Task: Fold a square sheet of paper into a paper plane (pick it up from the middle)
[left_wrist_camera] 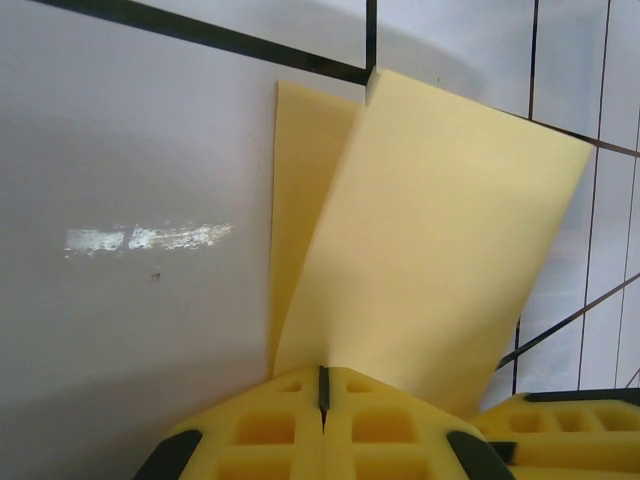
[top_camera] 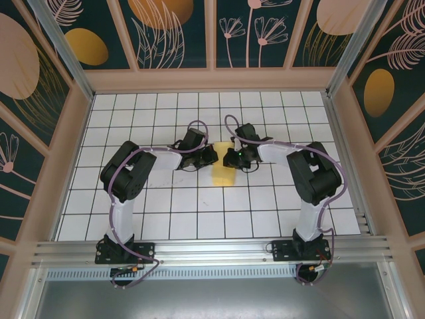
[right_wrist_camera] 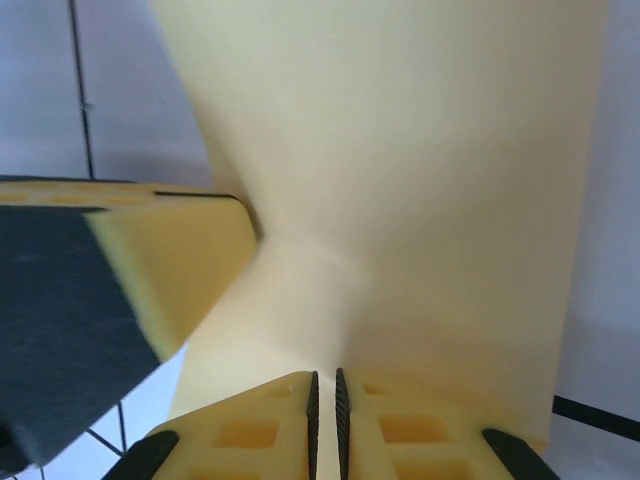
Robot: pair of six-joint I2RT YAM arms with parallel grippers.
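You have both arms reaching in to the middle of the desk (top_camera: 166, 219), about halfway between its left and right edges. Their wrists face each other there across the sheet of paper (top_camera: 224, 175).

Your left tool (left_wrist_camera: 322, 388) has its two yellow fingers pressed flat together, with only a thin dark seam between them. The paper comes straight out of that seam, so it is clamped on the sheet's edge.

Your right tool (right_wrist_camera: 326, 400) has its fingers almost together, with a narrow slit between the ribbed pads. The paper shows through that slit, so it is not clamped on the sheet. In its wrist view a finger of the left tool comes in from the left and meets the paper.

From above, the yellow sheet looks like a narrow upright rectangle. Its far end sits between the two tools, and its near end points toward the near edge of the desk. From the left wrist you see two layers, a broad flap fanning out from the grip over a narrower strip behind it. The black grid lines (left_wrist_camera: 220, 40) of the white desk run beyond them.
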